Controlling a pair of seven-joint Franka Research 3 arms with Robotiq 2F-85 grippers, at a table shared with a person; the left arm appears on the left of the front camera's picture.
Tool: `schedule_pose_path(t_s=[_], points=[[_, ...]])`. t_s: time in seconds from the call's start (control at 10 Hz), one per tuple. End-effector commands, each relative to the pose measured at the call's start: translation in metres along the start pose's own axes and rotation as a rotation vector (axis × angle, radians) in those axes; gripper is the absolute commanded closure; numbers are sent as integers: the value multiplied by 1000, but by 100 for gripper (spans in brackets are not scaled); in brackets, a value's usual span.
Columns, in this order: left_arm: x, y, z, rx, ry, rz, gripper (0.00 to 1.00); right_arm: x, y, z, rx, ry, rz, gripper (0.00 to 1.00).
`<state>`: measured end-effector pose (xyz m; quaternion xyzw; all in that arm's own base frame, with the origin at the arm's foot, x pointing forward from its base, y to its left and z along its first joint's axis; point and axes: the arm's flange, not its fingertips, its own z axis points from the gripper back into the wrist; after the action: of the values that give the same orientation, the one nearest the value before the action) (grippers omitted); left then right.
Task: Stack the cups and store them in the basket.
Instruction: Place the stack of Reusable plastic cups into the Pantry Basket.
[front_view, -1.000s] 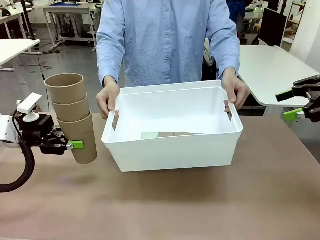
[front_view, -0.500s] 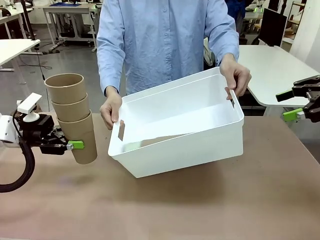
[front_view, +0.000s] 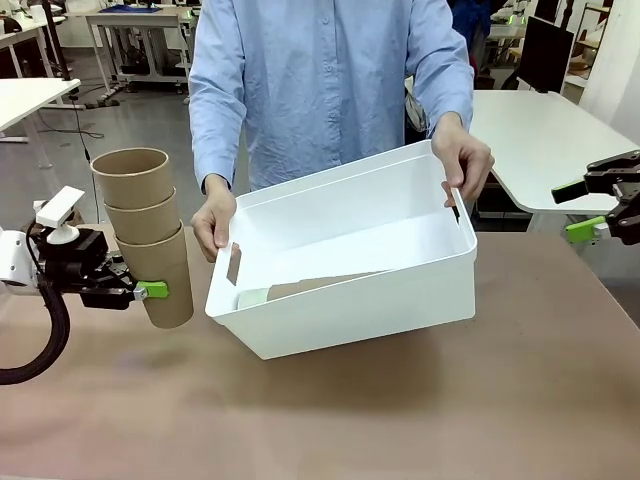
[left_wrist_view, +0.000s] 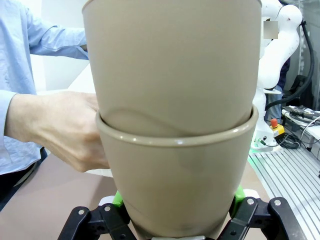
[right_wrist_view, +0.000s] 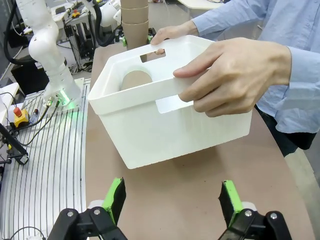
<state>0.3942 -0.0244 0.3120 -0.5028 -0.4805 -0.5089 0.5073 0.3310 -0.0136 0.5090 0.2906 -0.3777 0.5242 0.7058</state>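
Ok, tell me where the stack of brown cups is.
Front view: stack of brown cups at the table's left, held in the left gripper, beside the tilted basket.

The basket (front_view: 340, 290) sits mid-table (front_view: 330, 420), tipped down toward 9 o'clock, a person's hands (front_view: 215, 222) on both ends. Cups (front_view: 300, 290) lie inside it at its low end. At 9 o'clock of the basket, a cup stack (front_view: 148, 235) stands upright in the left gripper (front_view: 150, 291). The right gripper (front_view: 590, 208) is at 3 o'clock, well apart.

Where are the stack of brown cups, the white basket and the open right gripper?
stack of brown cups (front_view: 150, 235), front view, middle cup's wall
white basket (front_view: 380, 300), front view, near outer wall
right gripper (right_wrist_view: 171, 200), right wrist view, midway between its fingertips
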Motion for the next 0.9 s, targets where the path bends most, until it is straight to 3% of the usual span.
schedule_pose_path(t_s=[0.0, 0.3, 0.8], points=[[41, -7, 2, 81, 27, 44, 15, 2, -1, 1, 3, -11, -4, 0], [115, -21, -9, 92, 139, 48, 15, 2, -1, 1, 3, -11, -4, 0], [242, -27, -72, 106, 397, 56, 15, 2, -1, 1, 3, -11, -4, 0]])
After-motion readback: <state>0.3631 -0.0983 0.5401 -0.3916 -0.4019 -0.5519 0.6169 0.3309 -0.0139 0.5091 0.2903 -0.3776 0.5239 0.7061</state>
